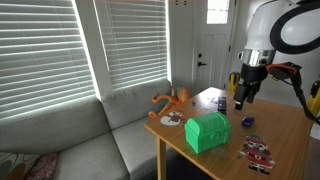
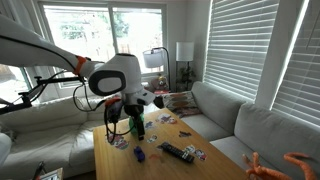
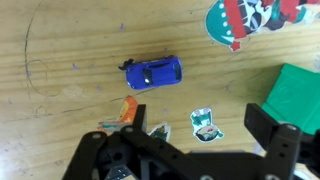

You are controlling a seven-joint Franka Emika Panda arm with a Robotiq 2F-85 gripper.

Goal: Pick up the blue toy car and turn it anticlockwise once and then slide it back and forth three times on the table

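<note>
The blue toy car (image 3: 152, 72) lies on its wheels on the wooden table (image 3: 60, 100), seen from above in the wrist view. It also shows in an exterior view (image 1: 247, 121) as a small blue spot. My gripper (image 3: 198, 122) hangs above the table just short of the car. Its fingers are spread wide and hold nothing; only a small sticker lies between them. The gripper shows in both exterior views (image 1: 243, 100) (image 2: 135, 128), pointing down over the table (image 1: 285, 130).
A green chest-shaped box (image 1: 207, 131) (image 3: 300, 95) stands close beside the gripper. A red-and-white sticker sheet (image 3: 245, 20) (image 1: 258, 151) lies beyond the car. An orange toy (image 1: 172, 100) sits at the table's far edge. A grey sofa (image 1: 90, 140) flanks the table.
</note>
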